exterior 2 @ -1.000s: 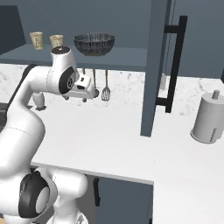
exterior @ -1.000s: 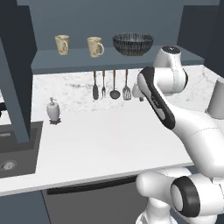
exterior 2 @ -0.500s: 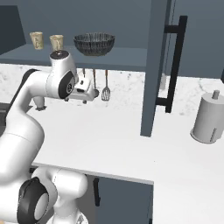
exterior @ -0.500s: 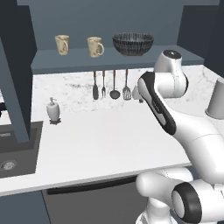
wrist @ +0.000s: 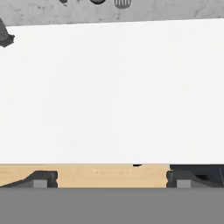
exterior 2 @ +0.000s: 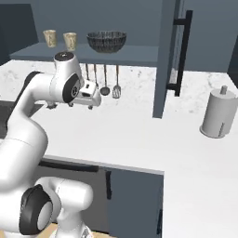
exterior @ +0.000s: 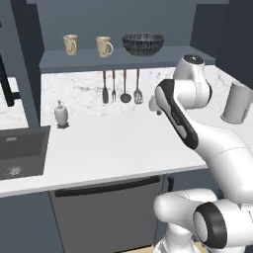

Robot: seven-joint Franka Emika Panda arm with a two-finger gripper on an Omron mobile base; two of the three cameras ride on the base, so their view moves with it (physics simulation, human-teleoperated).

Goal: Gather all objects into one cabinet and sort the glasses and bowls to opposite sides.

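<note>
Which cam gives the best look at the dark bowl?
Left base view: the bowl sits unobstructed on the cabinet shelf, pattern clear, right of both mugs. Right base view shows it too, more obliquely. The hand view faces the countertop.

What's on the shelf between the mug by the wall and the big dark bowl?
Another cream mug stands between the far mug and the dark bowl, seen in the left base view.

A glossy white Franka arm (exterior: 184, 118) of rounded, bulbous links, with dark grey-black joint bands and a black-ringed round base joint.
</note>
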